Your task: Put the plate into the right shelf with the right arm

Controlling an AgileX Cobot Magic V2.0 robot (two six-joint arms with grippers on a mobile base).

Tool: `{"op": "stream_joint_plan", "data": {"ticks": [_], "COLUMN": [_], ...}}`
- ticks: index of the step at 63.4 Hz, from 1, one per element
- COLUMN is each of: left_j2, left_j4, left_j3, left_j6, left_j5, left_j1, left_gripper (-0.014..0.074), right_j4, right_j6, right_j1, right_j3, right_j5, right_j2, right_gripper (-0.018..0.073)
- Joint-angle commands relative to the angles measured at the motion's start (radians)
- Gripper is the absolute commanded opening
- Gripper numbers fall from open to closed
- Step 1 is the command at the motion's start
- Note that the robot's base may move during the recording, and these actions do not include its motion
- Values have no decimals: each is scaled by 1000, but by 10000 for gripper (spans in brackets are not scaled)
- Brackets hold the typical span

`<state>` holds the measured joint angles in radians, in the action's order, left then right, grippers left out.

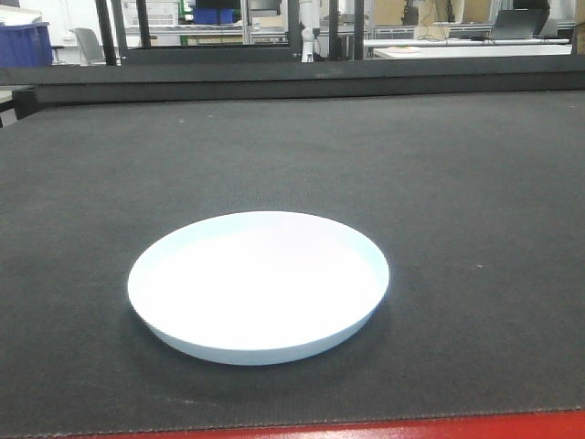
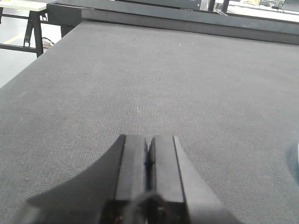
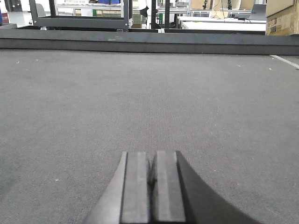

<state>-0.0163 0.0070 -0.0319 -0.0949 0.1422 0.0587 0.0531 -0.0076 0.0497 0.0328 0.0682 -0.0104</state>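
A round white plate [image 1: 259, 285] lies flat on the dark grey table mat [image 1: 457, 183], near the front edge in the front view. No gripper shows in the front view. In the left wrist view my left gripper [image 2: 148, 142] is shut and empty, low over bare mat; a pale edge of the plate [image 2: 295, 158] shows at the right border. In the right wrist view my right gripper [image 3: 152, 158] is shut and empty over bare mat; the plate is out of that view. No shelf is in view on the table.
A raised dark ledge [image 1: 292, 82] runs along the far side of the table. A red strip [image 1: 411, 427] marks the front edge. Beyond the table are metal frames [image 3: 79, 14], benches and blue bins [image 1: 23, 41]. The table's left edge [image 2: 18, 77] drops to the floor.
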Motion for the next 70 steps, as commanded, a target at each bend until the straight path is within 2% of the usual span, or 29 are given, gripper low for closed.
{"op": "stream_joint_plan", "data": {"ticks": [1,18,30,34,39,44,49,54,65,70], "left_j2": [-3,-3,-3,-3,-3,-3,-3,-3,-3,-3], "left_j4": [0,0,0,0,0,0,0,0,0,0], "left_j3": [-9,-9,-9,-9,-9,-9,-9,-9,-9,-9], "left_j6": [-6,-6,-6,-6,-6,-6,-6,-6,-6,-6], "left_j5": [-90,-90,-90,-90,-90,-90,-90,-90,-90,-90], "left_j1": [2,2,2,2,2,2,2,2,2,2], "left_gripper": [-47,-47,-47,-47,-47,-47,-47,-47,-47,-47], "right_j4": [-9,-9,-8,-7,-8,-35,-128,-207,-194,-136], "right_j6": [-10,-10,8,75,226,331,352,352,350,309], "right_j1": [1,1,1,1,1,2,2,2,2,9], "right_j3": [-11,-11,-11,-11,-18,-67,-169,-317,-673,-839], "right_j5": [-97,-103,-216,-281,-355,-342,-267,-131,188,338], "right_j2": [-12,-12,-12,-12,-12,-12,-10,29,262,383], "right_gripper": [55,55,55,55,55,55,55,55,55,55]}}
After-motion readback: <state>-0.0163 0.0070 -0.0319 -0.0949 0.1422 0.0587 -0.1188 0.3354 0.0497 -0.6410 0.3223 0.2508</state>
